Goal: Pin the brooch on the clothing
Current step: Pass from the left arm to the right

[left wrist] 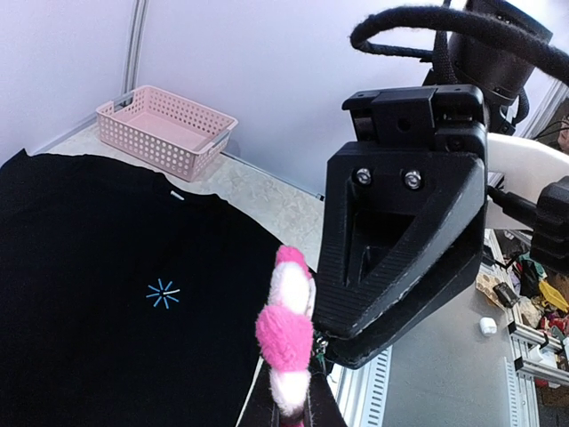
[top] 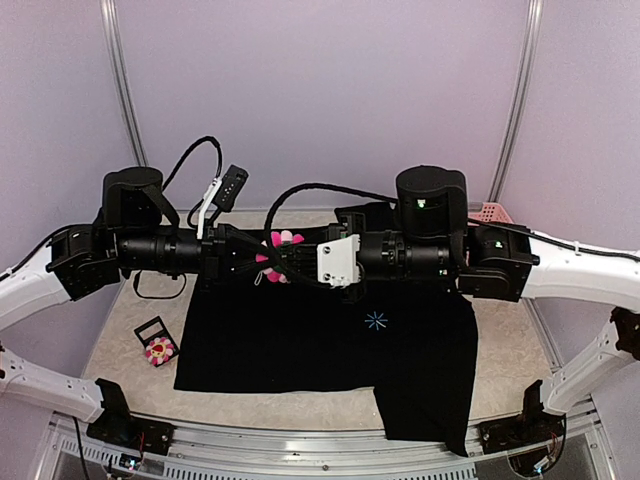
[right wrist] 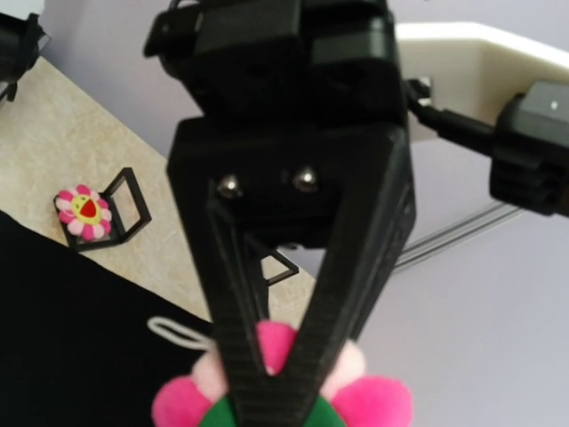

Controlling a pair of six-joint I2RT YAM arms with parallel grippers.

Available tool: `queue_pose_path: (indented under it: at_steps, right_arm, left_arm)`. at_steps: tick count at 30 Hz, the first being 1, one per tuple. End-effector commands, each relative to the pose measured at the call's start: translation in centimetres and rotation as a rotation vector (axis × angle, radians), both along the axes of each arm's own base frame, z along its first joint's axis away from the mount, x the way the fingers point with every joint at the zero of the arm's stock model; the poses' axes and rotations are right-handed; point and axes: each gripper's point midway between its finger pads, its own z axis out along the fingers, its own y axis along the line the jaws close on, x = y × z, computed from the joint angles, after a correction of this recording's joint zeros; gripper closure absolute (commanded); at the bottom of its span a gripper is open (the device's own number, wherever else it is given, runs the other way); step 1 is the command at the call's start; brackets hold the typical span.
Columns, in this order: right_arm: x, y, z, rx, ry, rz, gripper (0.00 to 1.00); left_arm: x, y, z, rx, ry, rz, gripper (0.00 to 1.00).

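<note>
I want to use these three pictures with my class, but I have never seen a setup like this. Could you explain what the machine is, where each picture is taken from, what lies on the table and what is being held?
Two robot arms stand at a table's near edge. One picture looks down from above; the other two come from cameras on the wrists. A black T-shirt lies flat, a pink basket beyond it, and a second flower brooch rests on a small black stand. Raised above the shirt, the left gripper and right gripper meet at a pink and white plush brooch. The left is shut on it. The right's jaws are nearly closed at it; its hold is unclear.
</note>
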Motion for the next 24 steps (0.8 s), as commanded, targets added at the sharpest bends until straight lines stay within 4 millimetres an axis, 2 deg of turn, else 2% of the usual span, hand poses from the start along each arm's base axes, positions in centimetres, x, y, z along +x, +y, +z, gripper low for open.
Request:
queue_pose_path:
  at_steps: [1, 6, 24]
  right_arm:
    - [0.1, 0.3, 0.7, 0.004, 0.009, -0.02, 0.82]
    - [0.4, 0.4, 0.6, 0.002, 0.008, -0.036, 0.85]
    - [0.3, 0.8, -1.4, -0.077, 0.039, -0.02, 0.86]
  left_arm:
    - [-0.2, 0.2, 0.0, -0.009, -0.015, -0.017, 1.0]
    - [-0.4, 0.2, 0.0, -0.012, -0.013, -0.026, 1.0]
    - [-0.5, 0.4, 0.4, -0.023, -0.021, -0.023, 1.0]
